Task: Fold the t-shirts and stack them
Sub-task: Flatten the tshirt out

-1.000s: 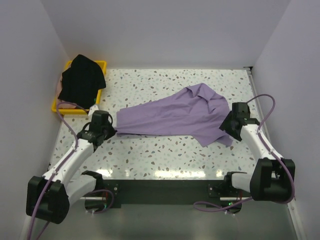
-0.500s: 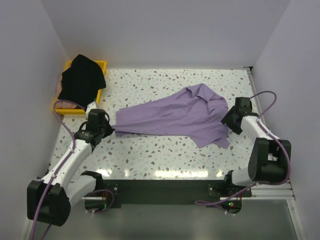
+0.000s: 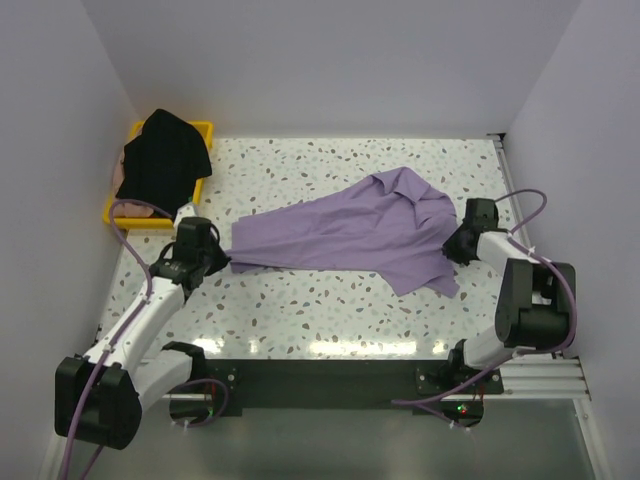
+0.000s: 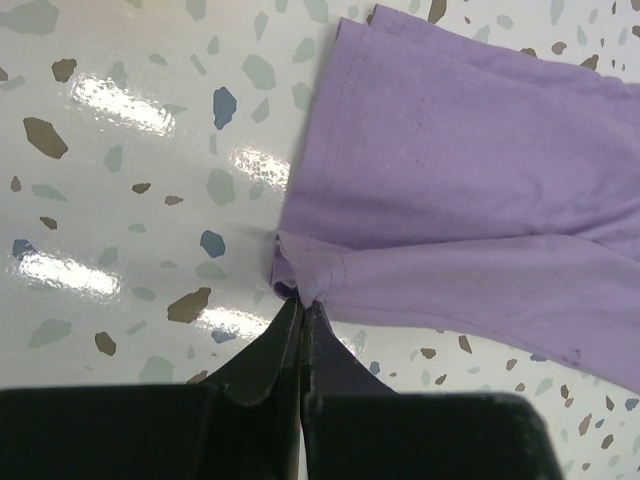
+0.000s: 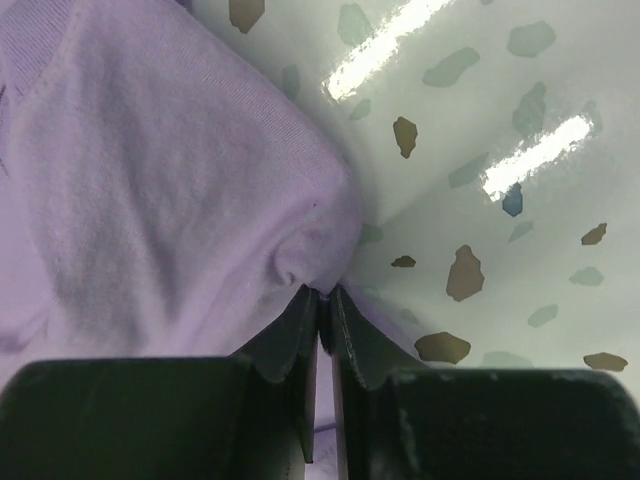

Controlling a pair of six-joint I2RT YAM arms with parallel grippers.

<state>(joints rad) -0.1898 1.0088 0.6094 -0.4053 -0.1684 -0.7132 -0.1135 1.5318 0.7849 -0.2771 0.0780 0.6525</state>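
Overhead, the lavender shirt [image 3: 350,232] lies rumpled across the middle of the desk [image 3: 330,310], with its bunched end toward the right of the frame. The left pincer [image 3: 226,262] meets the shirt's left corner and the right pincer [image 3: 452,246] meets its right edge. At upper left the black shirt [image 3: 165,165] is heaped on the yellow tray [image 3: 204,128], close to the left arm and well apart from the right. Only this view gives the whole garment and the second shirt, but it is too coarse to show how the jaws stand.

From the left wrist, the left pincer [image 4: 301,300] is closed tight on a hem corner, and the cloth puckers at the tips beside the stitched edge.

From the right wrist, the right pincer [image 5: 322,293] is narrowed to a slit, nipping a soft rounded fold just above the glossy surface.

The cloth looks light and limp, so it will likely sag between the two grips and slide easily on the shiny desk. Hems and corners seem the firmest places to hold, since so small a pinch could slip free.
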